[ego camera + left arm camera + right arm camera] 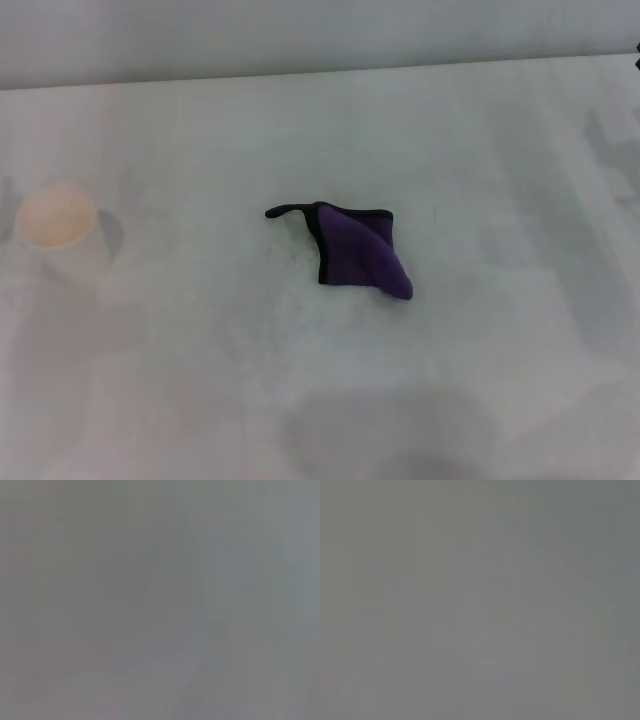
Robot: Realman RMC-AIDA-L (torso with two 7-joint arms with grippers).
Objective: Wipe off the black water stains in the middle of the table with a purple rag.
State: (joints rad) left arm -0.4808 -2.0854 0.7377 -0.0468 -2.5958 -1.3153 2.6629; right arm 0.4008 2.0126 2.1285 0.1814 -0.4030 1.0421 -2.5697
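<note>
The purple rag lies folded in the middle of the white table, its black edging along the left and far sides and a thin black loop tail sticking out to the left. No black water stains show anywhere on the tabletop; they are hidden or out of view. Neither gripper appears in the head view. Both wrist views give only a plain grey field with nothing recognisable in it.
A pale cup stands on the table at the left. The table's far edge runs across the top of the head view. A small dark object pokes in at the far right edge.
</note>
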